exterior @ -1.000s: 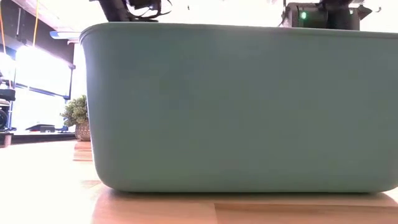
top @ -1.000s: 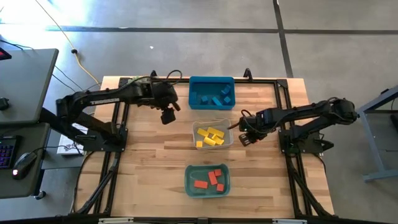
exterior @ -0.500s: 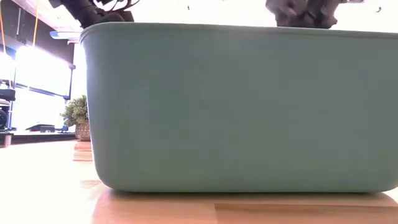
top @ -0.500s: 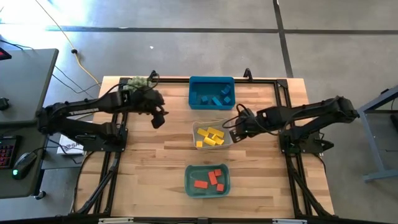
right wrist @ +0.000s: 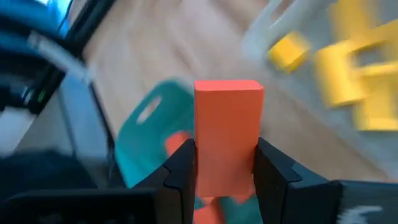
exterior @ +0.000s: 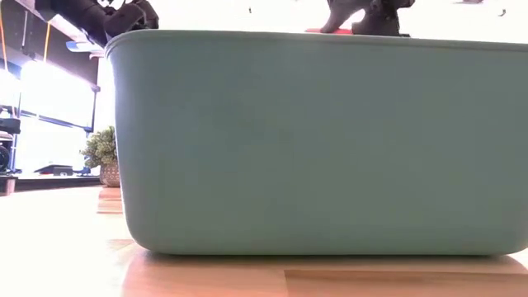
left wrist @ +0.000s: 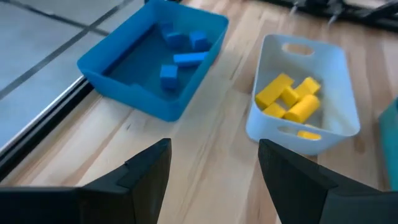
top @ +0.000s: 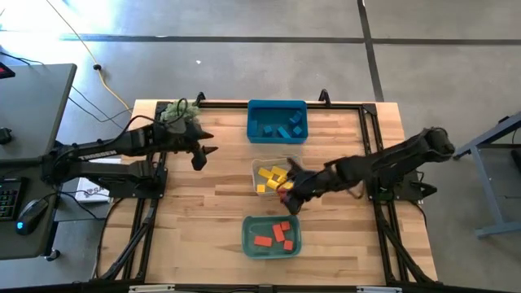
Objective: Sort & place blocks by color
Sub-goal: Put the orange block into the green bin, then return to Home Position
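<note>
My right gripper hangs over the table between the clear bin, which holds yellow blocks, and the teal bin, which holds red blocks. It is shut on one red block. The blue bin at the far side holds blue blocks. My left gripper hangs open and empty left of the bins. In its wrist view the blue bin and the clear bin lie ahead. My right gripper holds the red block by its two opposite long sides, pinched between the two fingers. The arm reaches in from the table's right. The block is lifted clear, and its other end stands out beyond the fingers by the clear bin's near right corner.
A green spiky plant ball sits at the table's far left corner, close to my left arm. The teal bin's wall fills the low view, with the right gripper showing above its rim. Bare wood lies left and right of the bins.
My right gripper has moved from the right side of the clear bin toward the near edge and the left, ending by that bin's near right corner, close to the teal bin. My left gripper has drawn back toward the table's left edge.
</note>
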Tool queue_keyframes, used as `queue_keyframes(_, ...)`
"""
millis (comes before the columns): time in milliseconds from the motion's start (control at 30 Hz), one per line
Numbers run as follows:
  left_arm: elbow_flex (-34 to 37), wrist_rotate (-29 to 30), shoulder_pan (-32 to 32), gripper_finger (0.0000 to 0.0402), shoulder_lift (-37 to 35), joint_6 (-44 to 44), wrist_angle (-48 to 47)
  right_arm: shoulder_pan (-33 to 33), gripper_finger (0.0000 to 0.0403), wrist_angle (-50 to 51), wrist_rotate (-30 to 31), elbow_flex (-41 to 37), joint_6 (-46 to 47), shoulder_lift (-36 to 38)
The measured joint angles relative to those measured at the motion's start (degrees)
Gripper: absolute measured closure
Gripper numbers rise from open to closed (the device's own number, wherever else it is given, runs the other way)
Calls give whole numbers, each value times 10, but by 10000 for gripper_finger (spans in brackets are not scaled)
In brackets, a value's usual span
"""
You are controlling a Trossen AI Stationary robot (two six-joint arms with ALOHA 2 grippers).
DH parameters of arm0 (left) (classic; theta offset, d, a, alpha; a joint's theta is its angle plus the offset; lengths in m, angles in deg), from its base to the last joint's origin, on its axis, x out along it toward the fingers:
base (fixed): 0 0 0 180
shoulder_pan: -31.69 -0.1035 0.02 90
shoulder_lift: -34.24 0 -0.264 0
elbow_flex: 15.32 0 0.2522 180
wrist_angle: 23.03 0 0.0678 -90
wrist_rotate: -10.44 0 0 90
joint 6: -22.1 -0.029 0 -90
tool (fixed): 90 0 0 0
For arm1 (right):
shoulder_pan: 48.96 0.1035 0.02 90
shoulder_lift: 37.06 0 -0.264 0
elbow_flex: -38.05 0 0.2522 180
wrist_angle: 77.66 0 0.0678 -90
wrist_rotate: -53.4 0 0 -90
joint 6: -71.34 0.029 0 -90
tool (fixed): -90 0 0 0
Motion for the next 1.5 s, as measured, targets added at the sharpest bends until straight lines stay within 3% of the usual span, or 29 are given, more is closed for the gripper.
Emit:
queue_keyframes(267,58,-39,0,170,-44,7,69,48,308,-55,-104,0,-8,-84)
queue_keyframes(467,106,-60,8,170,-62,21,153,60,308,-60,-114,0,-3,-110)
queue_keyframes(733,166,-76,39,170,-66,77,263,56,183,-60,-114,0,19,-109)
queue_keyframes(933,201,-69,80,170,-90,110,322,42,165,-62,-138,0,37,-107)
queue_keyframes(1167,205,-40,111,170,-165,115,283,22,181,-66,-124,0,29,-74)
queue_keyframes(1400,205,-30,130,170,-270,105,181,-19,195,-75,-93,0,-3,-33)
queue_keyframes(1500,229,-13,138,170,-311,111,191,-40,196,-95,-93,0,-16,-17)
